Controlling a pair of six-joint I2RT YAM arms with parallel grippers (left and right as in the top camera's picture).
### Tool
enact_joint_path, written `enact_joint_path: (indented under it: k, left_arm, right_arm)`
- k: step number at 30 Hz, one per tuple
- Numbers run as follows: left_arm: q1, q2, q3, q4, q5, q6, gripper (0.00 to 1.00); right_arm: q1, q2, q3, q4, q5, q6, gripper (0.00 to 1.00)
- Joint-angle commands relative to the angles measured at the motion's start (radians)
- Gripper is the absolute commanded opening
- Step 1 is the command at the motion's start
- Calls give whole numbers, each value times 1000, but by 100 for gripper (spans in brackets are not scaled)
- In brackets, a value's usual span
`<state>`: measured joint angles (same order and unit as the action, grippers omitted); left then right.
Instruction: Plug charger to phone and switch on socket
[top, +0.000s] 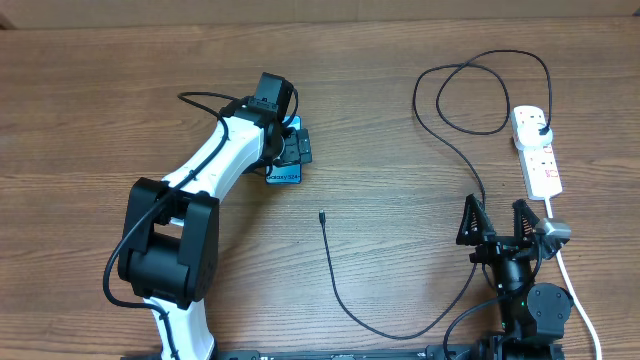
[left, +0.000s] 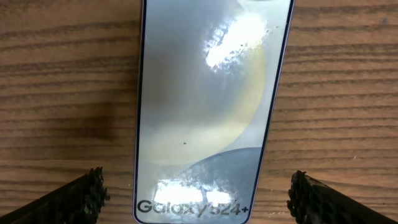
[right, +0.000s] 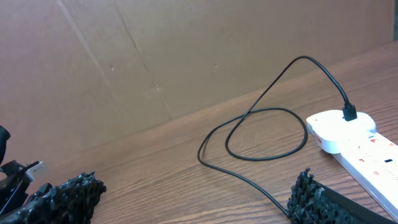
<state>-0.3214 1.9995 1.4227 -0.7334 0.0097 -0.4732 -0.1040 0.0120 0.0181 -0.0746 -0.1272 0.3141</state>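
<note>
Left gripper (left: 199, 194), jaws spread wide and empty, straddles the phone (left: 205, 93), which lies flat left of the tabletop (top: 80, 80) centre. Closing off-centre could skid the slick slab or cover its port. Its screen is lit and glare-washed, with "Galaxy S24+" legible. The charger (top: 328, 245) tip lies loose mid-table. The right gripper (top: 497, 225) is open near the socket (top: 537, 150).

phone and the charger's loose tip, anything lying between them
Nothing: the overhead view shows only bare table between the phone and the charger's connector tip.
</note>
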Motion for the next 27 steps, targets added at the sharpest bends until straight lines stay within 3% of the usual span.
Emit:
enact_joint_path:
  k: [1,27]
  left_arm:
    - [-7,25,-14,14,-20,-14,100]
    - [-6,25,-63,166,-23,-28,99]
  right_arm:
    - [5,-9,-10,4,-6,-2,100]
    - [5,-9,-10,4,-6,-2,100]
